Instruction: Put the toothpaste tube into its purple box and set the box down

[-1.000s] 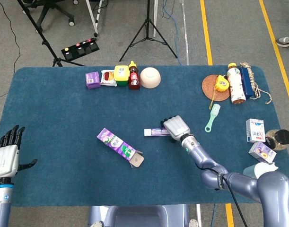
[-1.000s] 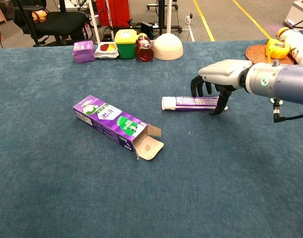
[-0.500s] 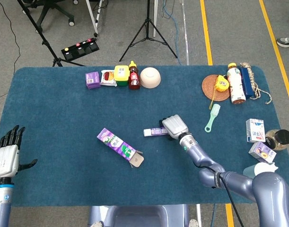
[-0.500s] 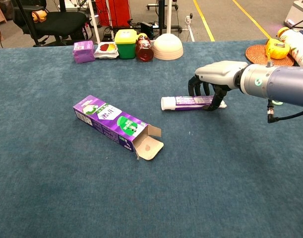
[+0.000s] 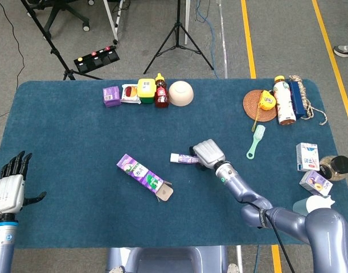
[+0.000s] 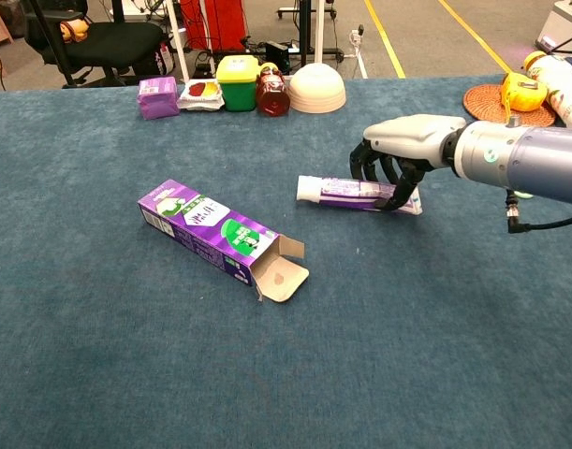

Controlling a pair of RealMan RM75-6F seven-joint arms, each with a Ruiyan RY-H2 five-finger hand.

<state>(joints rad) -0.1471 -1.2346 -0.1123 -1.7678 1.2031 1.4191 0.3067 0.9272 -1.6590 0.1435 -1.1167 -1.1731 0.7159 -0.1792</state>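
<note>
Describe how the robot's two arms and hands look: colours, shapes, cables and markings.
Both hands have silver-white backs and black fingers. The right hand joins a glossy grey-blue rounded arm with a small green light at the wrist and a black cable. The left hand has a blue-grey forearm.

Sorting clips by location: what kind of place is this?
Probably a robotics lab or studio: tripod on a grey floor with yellow tape lines, an office chair, and assorted props on a blue-carpeted table.

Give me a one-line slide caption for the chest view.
Right hand grips the toothpaste tube beside the open purple box on the blue table.
</note>
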